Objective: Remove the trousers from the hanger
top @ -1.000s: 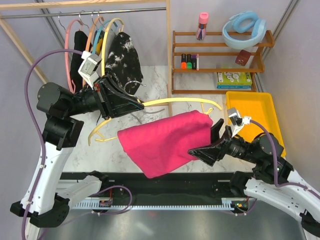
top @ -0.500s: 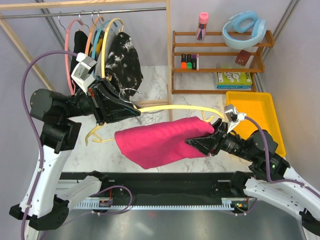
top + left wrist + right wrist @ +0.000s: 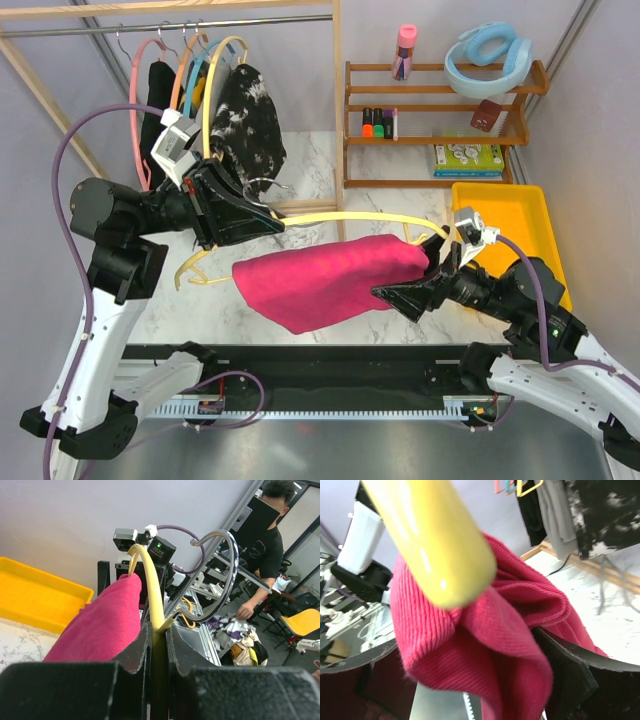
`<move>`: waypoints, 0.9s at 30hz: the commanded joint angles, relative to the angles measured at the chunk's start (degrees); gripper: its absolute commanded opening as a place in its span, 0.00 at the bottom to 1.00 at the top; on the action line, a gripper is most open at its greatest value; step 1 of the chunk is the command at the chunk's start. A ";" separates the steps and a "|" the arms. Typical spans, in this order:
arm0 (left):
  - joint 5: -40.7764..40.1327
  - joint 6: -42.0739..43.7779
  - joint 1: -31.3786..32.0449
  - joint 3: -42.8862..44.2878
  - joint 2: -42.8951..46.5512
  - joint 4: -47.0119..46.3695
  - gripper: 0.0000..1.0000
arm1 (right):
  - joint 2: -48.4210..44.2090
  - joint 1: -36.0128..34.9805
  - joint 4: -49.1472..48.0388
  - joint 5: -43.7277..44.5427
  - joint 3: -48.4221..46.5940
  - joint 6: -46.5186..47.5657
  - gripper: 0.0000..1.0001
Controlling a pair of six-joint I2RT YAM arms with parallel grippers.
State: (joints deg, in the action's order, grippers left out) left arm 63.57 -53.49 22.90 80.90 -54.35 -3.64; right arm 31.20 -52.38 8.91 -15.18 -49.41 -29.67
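The pale-yellow hanger [image 3: 365, 216] is held level above the table, and my left gripper [image 3: 268, 224] is shut on it beside its metal hook [image 3: 224, 550]. In the left wrist view my left gripper [image 3: 159, 630] clamps the yellow bar [image 3: 150, 580]. The magenta trousers [image 3: 320, 280] hang folded over the hanger's lower bar and also show in the left wrist view [image 3: 100, 625]. My right gripper [image 3: 415, 288] is at the trousers' right end. In the right wrist view it [image 3: 465, 645] is open, with bunched trousers [image 3: 490, 630] between its fingers and the hanger's tip [image 3: 430, 545] just above.
A clothes rail [image 3: 170, 28] at the back left carries pink, orange and blue hangers, a black garment [image 3: 155, 100] and a mottled garment [image 3: 245, 115]. A wooden shelf [image 3: 440, 130] stands at the back right. A yellow tray [image 3: 500, 235] lies behind my right arm.
My right gripper stayed at the trousers' right end, and the fabric still sits between its fingers. My left gripper and the hanger shifted a little; the trousers swung slightly.
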 commanded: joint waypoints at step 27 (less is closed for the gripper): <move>-9.16 18.07 0.22 -1.97 -1.29 13.39 0.02 | 6.66 0.08 -25.16 -11.10 -4.19 -7.33 0.00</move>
State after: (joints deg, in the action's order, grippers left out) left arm 59.55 -42.11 23.03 80.42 -55.35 7.77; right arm 35.94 -52.31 -5.45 -26.57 -47.97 -36.10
